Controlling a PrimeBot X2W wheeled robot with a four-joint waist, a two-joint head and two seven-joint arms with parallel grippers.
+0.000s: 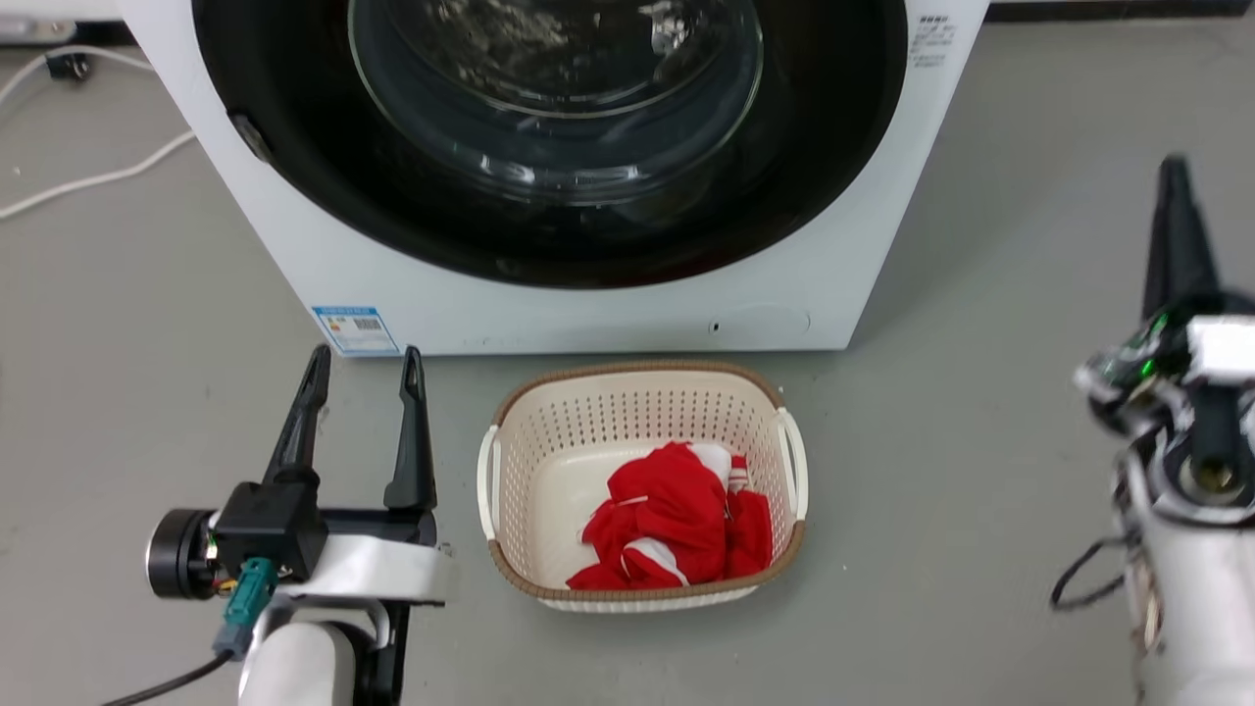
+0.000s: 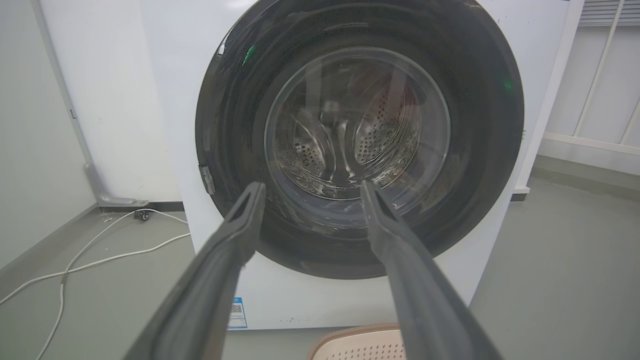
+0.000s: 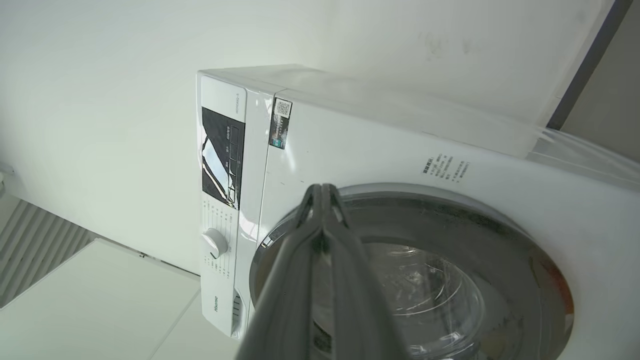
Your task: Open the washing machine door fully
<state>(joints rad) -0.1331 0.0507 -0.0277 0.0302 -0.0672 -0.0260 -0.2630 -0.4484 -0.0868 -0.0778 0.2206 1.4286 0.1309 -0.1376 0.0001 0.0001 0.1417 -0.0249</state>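
Grey floor [image 1: 980, 294], white washing machine [image 1: 588, 316], beige basket [image 1: 637, 417], white cable [image 1: 98, 180]

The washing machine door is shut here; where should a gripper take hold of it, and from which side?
Probably the free edge of the washing machine door, on the robot's right. The rest of the glossy round face looks smooth and flush. Come from the right with the shut right gripper, which faces the door, working its fingertips behind the edge.
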